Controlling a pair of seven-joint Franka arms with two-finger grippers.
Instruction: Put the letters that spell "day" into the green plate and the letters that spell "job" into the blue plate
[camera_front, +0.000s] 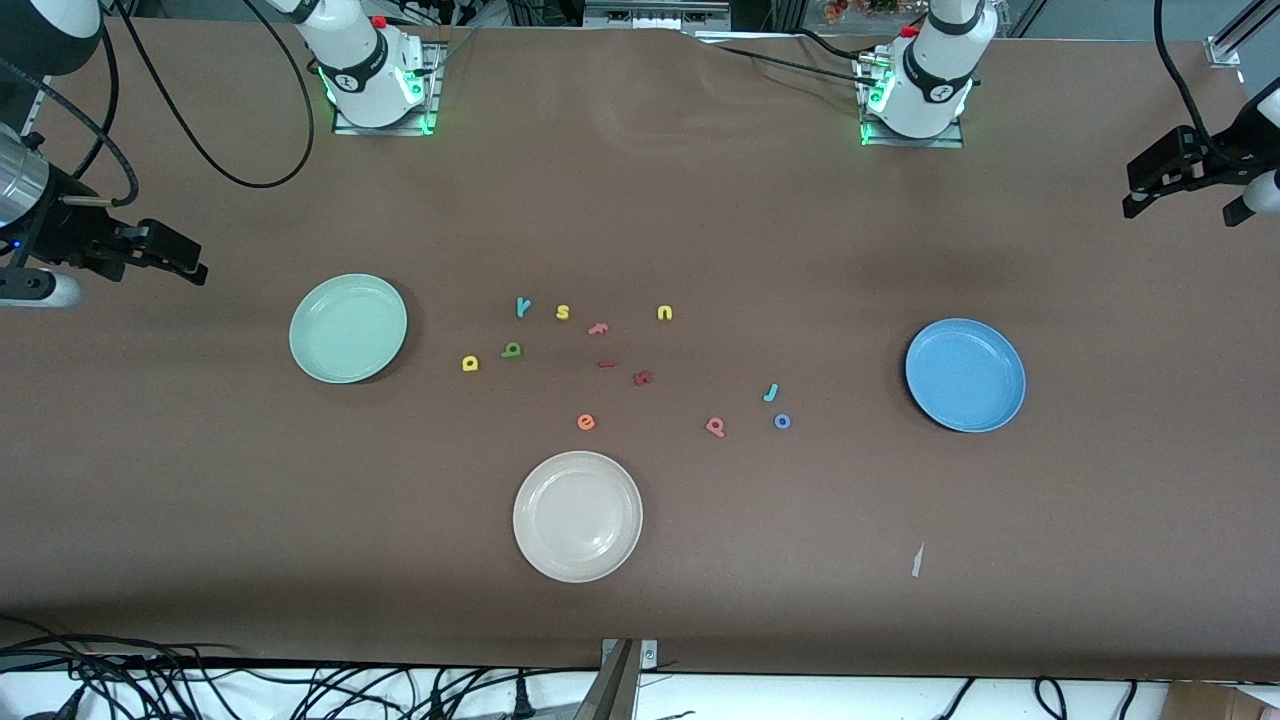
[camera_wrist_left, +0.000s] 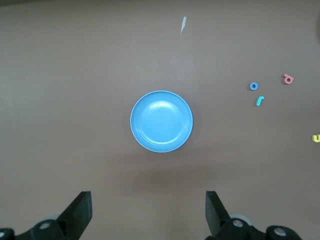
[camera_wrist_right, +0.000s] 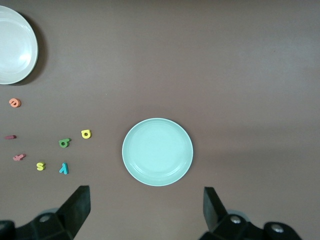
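The green plate (camera_front: 348, 328) (camera_wrist_right: 157, 151) lies empty toward the right arm's end, the blue plate (camera_front: 965, 375) (camera_wrist_left: 161, 121) empty toward the left arm's end. Between them lie the yellow d (camera_front: 470, 363) (camera_wrist_right: 86, 133), green a (camera_front: 512, 349) (camera_wrist_right: 64, 143), teal y (camera_front: 523, 306) (camera_wrist_right: 63, 168), teal j (camera_front: 771, 392) (camera_wrist_left: 259, 101), blue o (camera_front: 782, 422) (camera_wrist_left: 254, 86) and pink b (camera_front: 715, 427) (camera_wrist_left: 287, 79). My right gripper (camera_front: 175, 258) (camera_wrist_right: 146, 207) hangs open high beside the green plate. My left gripper (camera_front: 1150, 190) (camera_wrist_left: 149, 210) hangs open high beside the blue plate. Neither holds anything.
A cream-white plate (camera_front: 577, 516) sits nearest the front camera. Other loose letters lie among the task letters: yellow s (camera_front: 563, 312), yellow u (camera_front: 665, 313), pink f (camera_front: 598, 328), orange e (camera_front: 586, 422), and two small red pieces (camera_front: 643, 378). A paper scrap (camera_front: 917, 560) lies near the blue plate.
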